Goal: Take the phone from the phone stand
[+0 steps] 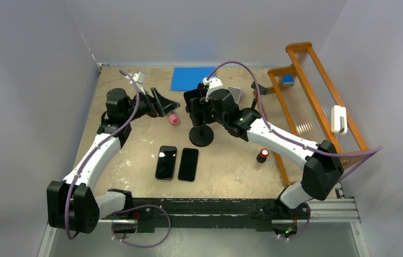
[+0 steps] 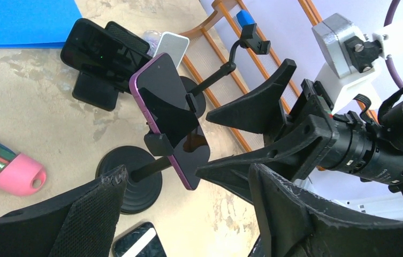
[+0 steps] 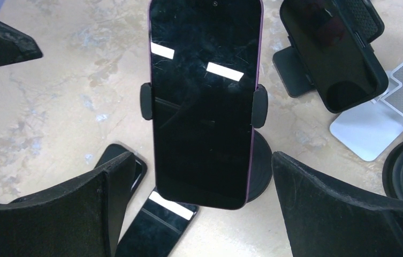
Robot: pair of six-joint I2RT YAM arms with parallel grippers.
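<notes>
right claw [image 3: 202,160]: fingers wide apart, one on each side of the phone [image 3: 204,91] | left claw [image 1: 168,106]: fingers apart, holds nothing | phone: clamped in the phone stand [image 2: 135,182] | stand: middle of the desk [image 1: 231,160] | two flat phones [image 1: 166,162]: nearer the near edge

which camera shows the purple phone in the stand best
Right wrist: the purple phone faces it squarely, screen and both side clamps showing. Left wrist sees it at a slant. From the top external view the right gripper hides much of it.
</notes>
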